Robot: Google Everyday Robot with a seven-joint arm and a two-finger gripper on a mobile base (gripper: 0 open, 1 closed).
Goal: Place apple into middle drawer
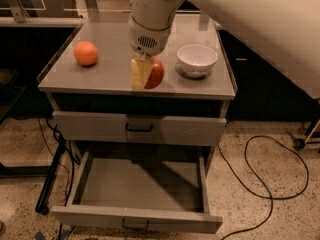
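The red apple (156,72) with yellowish patches is held in my gripper (147,76), over the front edge of the cabinet top. One pale yellow finger (140,73) presses on its left side; the other finger is hidden behind the apple. The gripper is shut on the apple. The middle drawer (135,218), grey with a small black handle, stands pulled open below and in front, and its inside is bare. My large white arm comes in from the upper right.
A plain orange fruit (86,53) sits on the left of the grey cabinet top (105,79). A white bowl (197,59) sits right of the apple. The upper drawer front (140,129) is closed. Black cables (270,174) lie on the floor at the right.
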